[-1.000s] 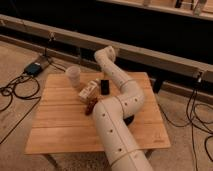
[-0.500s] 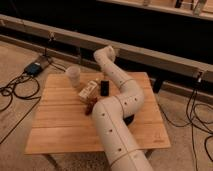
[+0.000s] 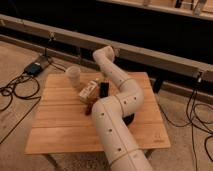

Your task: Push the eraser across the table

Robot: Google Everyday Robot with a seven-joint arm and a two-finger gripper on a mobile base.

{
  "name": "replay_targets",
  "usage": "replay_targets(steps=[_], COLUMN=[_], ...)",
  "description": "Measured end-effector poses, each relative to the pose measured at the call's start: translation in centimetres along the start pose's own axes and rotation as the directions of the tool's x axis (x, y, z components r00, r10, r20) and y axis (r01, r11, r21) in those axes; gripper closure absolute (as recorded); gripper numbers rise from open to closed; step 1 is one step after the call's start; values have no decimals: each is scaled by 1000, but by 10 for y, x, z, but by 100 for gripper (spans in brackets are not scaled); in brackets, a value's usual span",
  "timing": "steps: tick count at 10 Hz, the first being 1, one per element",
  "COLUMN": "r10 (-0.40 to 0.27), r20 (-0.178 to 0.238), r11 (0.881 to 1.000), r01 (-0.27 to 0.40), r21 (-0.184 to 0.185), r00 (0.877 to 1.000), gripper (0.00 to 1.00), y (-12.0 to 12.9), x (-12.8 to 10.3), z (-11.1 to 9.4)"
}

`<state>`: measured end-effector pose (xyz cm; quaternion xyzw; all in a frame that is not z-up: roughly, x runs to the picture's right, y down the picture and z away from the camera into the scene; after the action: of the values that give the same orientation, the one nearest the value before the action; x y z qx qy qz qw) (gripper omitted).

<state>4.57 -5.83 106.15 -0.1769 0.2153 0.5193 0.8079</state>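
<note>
The eraser (image 3: 104, 90) is a small black oblong block lying on the wooden table (image 3: 60, 125), just right of a white-and-tan little box (image 3: 88, 91). My white arm rises from the bottom, bends at an elbow and reaches back over the table's far side. The gripper (image 3: 106, 78) hangs from the wrist directly behind the eraser, close to it or touching it; I cannot tell which.
A pale cup (image 3: 73, 76) stands at the table's far left. A slim reddish-brown piece (image 3: 87, 108) lies in front of the box. A black round bowl (image 3: 129, 119) is mostly hidden behind my arm. Cables (image 3: 15, 90) lie on the floor to the left.
</note>
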Motion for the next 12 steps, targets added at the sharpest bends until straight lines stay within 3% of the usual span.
replay_targets(steps=[12], r10=[-39], r20=[-70], r11=[999], r01=[37], r21=[-26], r00=[997], gripper=[35], y=[7], x=[20], z=[-9])
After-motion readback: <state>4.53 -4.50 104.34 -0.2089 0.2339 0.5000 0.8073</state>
